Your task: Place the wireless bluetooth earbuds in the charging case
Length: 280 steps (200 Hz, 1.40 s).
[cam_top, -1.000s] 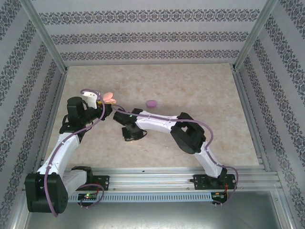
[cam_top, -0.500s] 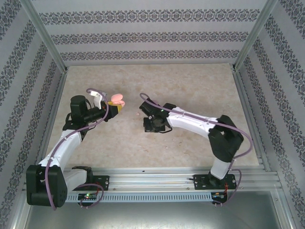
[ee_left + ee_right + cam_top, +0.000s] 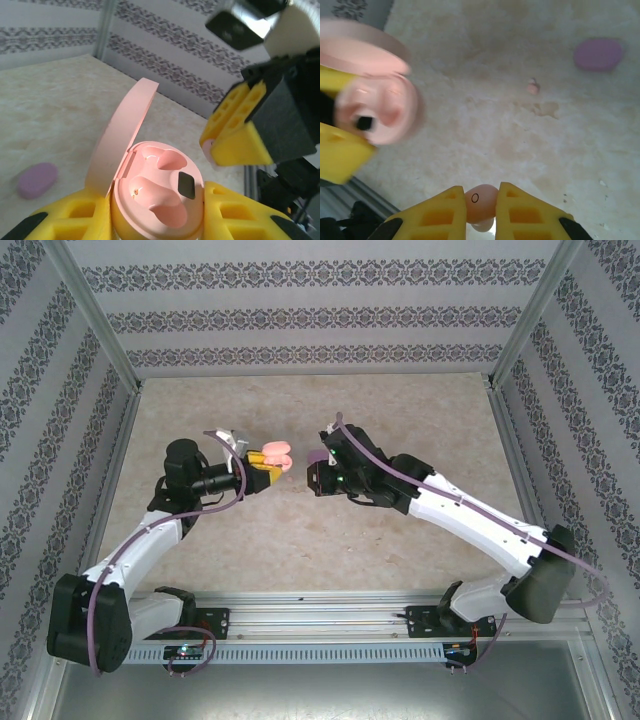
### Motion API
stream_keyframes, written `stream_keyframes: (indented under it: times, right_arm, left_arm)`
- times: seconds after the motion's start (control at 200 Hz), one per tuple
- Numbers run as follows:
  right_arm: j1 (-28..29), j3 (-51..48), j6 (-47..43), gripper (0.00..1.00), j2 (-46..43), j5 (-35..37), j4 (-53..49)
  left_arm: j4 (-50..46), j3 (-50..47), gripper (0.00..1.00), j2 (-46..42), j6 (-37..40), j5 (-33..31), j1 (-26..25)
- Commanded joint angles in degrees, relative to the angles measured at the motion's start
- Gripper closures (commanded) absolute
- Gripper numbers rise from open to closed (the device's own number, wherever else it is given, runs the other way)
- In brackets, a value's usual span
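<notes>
My left gripper (image 3: 155,212) is shut on the pink charging case (image 3: 160,192), which it holds clear of the table with its lid (image 3: 122,135) swung open. Both wells in the case are empty. From above, the case (image 3: 274,451) sits in the left gripper (image 3: 264,464), just left of my right gripper (image 3: 313,478). The right gripper (image 3: 481,192) is shut on a pale pink earbud (image 3: 480,202) and hovers above the table, close to the case (image 3: 376,111). A second pink earbud (image 3: 533,87) lies on the table.
A closed purple oval case (image 3: 598,54) lies on the beige table (image 3: 420,410) beyond the loose bud; the left wrist view has that purple case (image 3: 37,179) too. Patterned walls and metal posts fence the table on three sides.
The left gripper carried the open case rightward toward the centre. The right gripper moved right and away from the near edge with the bud, and now faces the case.
</notes>
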Motion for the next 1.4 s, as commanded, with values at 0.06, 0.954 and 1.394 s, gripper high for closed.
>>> stream_keyframes:
  times: [0.06,0.954,1.394]
  right_arm:
    - [2.1,3.2,-5.6,0.9,-2.1,-2.4,3.7]
    - [2.2,11.5,-12.3,0.93,6.8,-7.8,11.4]
    - [1.0,7.4,-12.1,0.89,7.2,-6.6,11.5]
  left_arm:
    - [10.0,0.4,0.71,0.7,-0.3,3.5,-2.5]
    - [13.8,-0.8,0.7,-2.4,-3.1,6.3,-2.7]
    - [14.5,-1.1,0.69,-2.7,-3.1,5.6,-2.6]
